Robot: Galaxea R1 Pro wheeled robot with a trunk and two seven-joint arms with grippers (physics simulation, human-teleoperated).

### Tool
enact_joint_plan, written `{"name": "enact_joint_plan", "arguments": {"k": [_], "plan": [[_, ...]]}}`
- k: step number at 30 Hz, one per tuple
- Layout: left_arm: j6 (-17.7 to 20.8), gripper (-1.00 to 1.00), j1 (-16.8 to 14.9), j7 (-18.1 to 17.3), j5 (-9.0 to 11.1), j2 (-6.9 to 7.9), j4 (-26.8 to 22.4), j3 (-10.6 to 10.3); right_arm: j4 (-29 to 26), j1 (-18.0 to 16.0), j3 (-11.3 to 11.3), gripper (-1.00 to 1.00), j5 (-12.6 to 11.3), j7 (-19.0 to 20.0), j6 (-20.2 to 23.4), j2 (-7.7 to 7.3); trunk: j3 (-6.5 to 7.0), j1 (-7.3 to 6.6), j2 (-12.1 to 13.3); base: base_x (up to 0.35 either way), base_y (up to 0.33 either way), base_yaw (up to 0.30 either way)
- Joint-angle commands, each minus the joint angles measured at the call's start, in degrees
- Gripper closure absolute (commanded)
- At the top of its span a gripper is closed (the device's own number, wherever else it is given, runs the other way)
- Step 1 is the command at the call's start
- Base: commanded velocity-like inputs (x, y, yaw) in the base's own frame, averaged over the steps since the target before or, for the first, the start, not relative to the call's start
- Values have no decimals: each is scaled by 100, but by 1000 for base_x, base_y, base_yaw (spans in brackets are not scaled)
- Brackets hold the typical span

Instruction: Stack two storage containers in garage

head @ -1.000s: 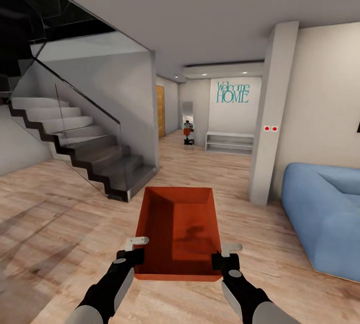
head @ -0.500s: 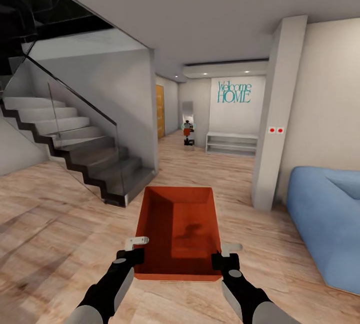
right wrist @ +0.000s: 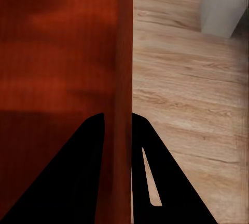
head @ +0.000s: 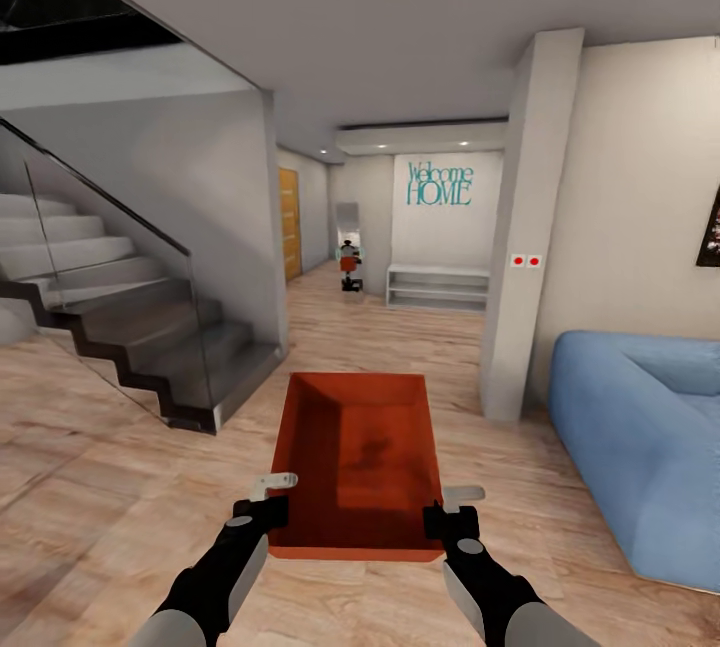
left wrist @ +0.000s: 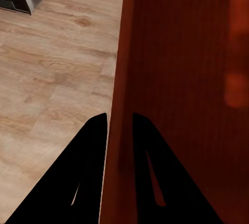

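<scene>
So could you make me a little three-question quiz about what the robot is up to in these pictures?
1. True or false: each claw grips a side wall of the orange-red storage container.
2. Multiple choice: what stands at the right of the head view? A) a red car B) a blue sofa C) a fireplace
3. Fill in: the teal lettering on the far wall reads "Welcome ____".

Key
1. True: the left claw and the right claw each have one finger inside and one outside a wall, as both wrist views show.
2. B
3. HOME
</scene>
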Motion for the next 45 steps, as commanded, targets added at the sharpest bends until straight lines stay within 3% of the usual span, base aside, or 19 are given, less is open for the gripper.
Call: {"name": "enact_joint_plan", "arguments": {"k": [1,45], "plan": [[-189,100,-4,72,-51,-5,-101,54,17,-1,-23,100,-92,-29,-24,4,-9,4,-5,322,0,-193],[-183,100,-4,72,-44,-3,-101,54,19,-1,-21,100,-92,-26,-14,4,-9,4,-5,323,0,-5]]}}
